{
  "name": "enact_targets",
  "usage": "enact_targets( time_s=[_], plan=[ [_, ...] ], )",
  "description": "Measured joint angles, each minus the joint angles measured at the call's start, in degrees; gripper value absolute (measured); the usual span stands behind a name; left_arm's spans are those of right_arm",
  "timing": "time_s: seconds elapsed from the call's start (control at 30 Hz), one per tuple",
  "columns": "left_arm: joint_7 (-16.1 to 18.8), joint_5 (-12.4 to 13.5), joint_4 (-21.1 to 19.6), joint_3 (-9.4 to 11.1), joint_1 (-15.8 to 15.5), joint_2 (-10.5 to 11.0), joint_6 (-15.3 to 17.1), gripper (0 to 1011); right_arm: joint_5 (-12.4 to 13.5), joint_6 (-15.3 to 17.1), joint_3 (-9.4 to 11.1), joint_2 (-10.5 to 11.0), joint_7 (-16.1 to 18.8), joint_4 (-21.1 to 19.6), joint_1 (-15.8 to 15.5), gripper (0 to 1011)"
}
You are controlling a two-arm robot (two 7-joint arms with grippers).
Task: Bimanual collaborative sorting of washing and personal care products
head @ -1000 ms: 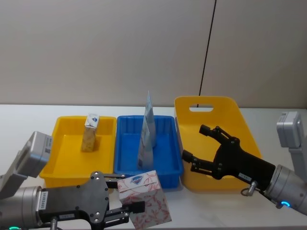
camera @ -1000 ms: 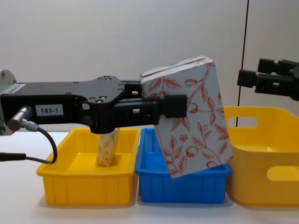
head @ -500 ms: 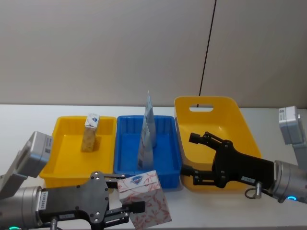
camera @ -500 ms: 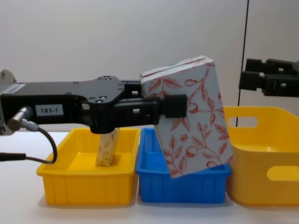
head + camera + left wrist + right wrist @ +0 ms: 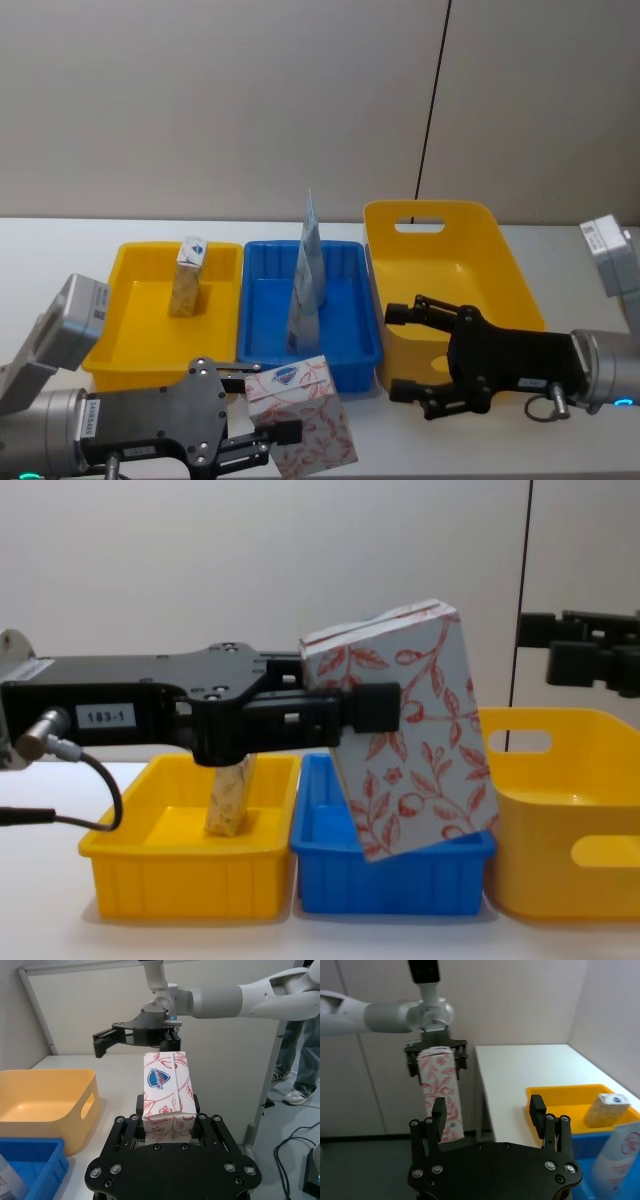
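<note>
L gripper (image 5: 268, 408) jaws are pinched on the large white pack w/ red leaf-vine print (image 5: 415, 740). It's held in the air at the near table edge, tilted, in front of the blue tray (image 5: 345, 362). R gripper (image 5: 395, 352) jaws are spread wide w/ nothing btwn them. It sits just off the near-left corner of the big yellow bin (image 5: 430, 215), fingertips aimed across at the pack but apart from it.

Step in hand looks like a handover, L to R. Next move prob calls for R to close the gap, straddle the free lower part of the pack clear of L's fingers, then clamp before L lets go. The pack's tilt means R may need a wrist adj.

Farther back, the pale blue-white pouch (image 5: 306, 290) stands upright in the blue tray. The small cream carton (image 5: 187, 278) stands in the low yellow tray (image 5: 110, 350) on the left. The bin's front rim lies close to R's path and is the main thing to clear.
</note>
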Motion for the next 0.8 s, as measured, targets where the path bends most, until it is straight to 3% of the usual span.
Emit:
enact_targets(
  time_s=[0.4,0.57,0.8],
  plan=[
    [0.00,0.00,0.00,0.00,0.00,0.00,0.00,422,1.58,0.64,-3.90,0.23,12.30,5.37,5.45,1002],
    [0.00,0.00,0.00,0.00,0.00,0.00,0.00,422,1.64,0.65,-5.26,0.04,15.54,6.84,7.04,1002],
    [0.00,0.00,0.00,0.00,0.00,0.00,0.00,422,1.48,0.53,-6.82,-0.52,17.35,7.99,8.30,1002]
  ],
)
